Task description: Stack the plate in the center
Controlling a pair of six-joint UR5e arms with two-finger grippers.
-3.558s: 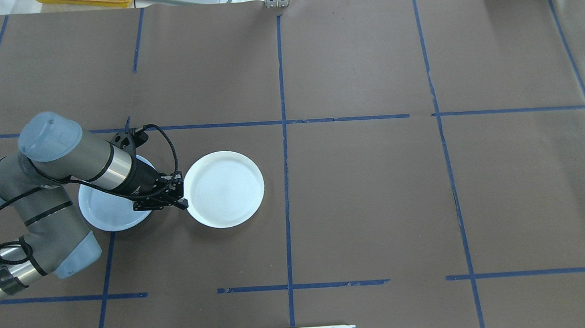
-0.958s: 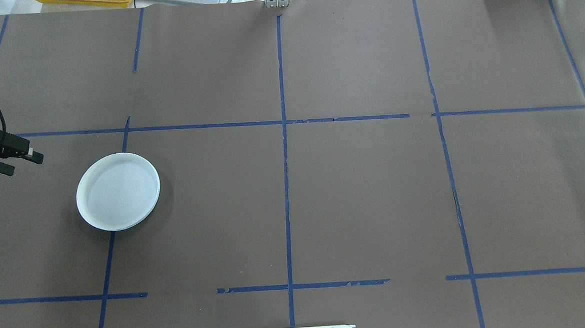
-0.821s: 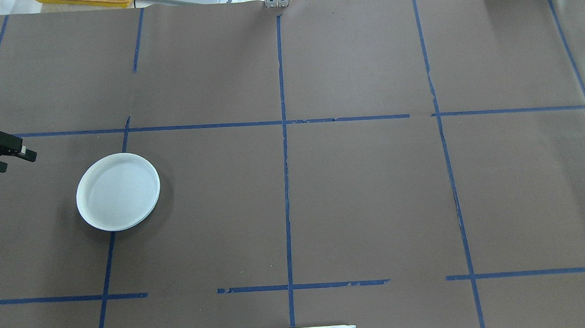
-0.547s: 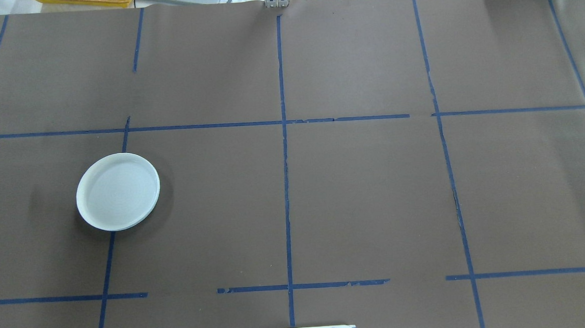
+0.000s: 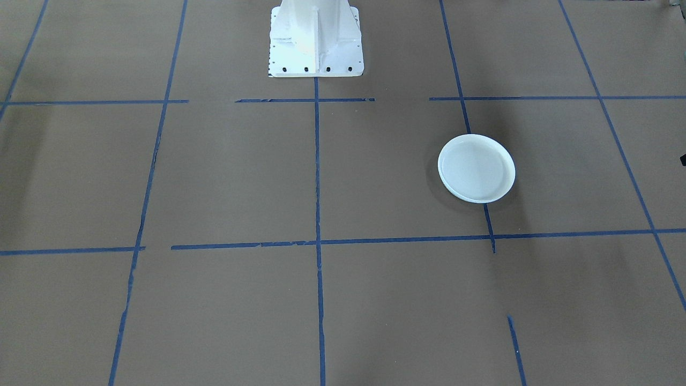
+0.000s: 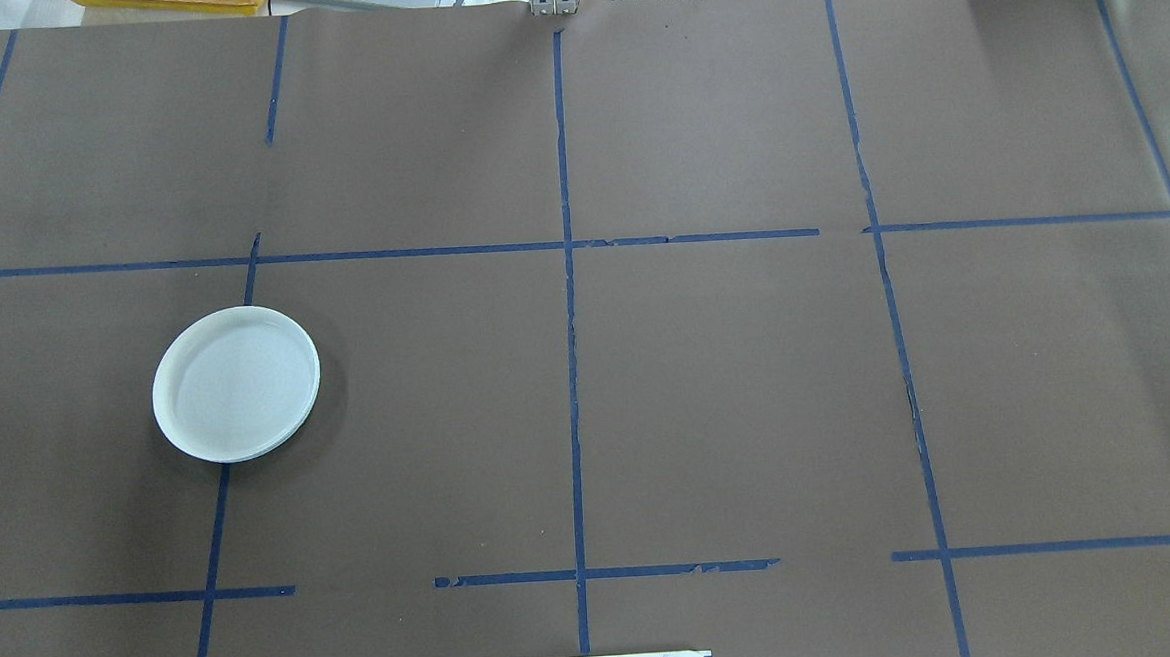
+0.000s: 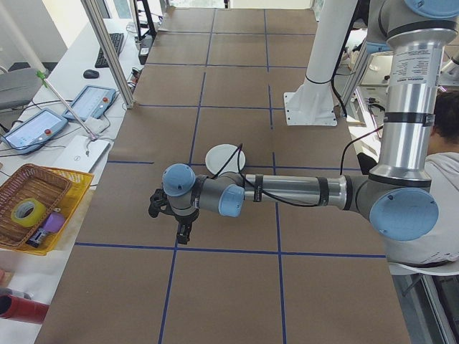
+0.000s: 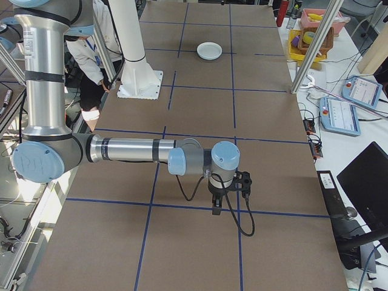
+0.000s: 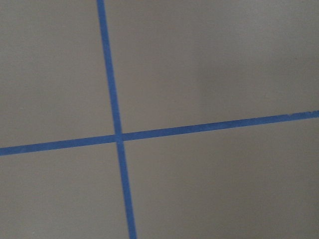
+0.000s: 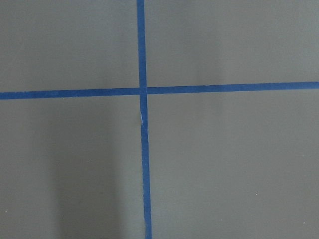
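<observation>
Overhead exterior is showing the left gripper gone since earlier, plates sitting stacked on the table, finger states indeterminable.

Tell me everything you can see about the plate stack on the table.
The plate stack is round, white to pale blue, apparently plastic, with a shallow raised rim. A second rim edge shows beneath the top plate at the near side. It lies flat on the brown paper table cover, over a blue tape line. Nothing else touches it.
</observation>
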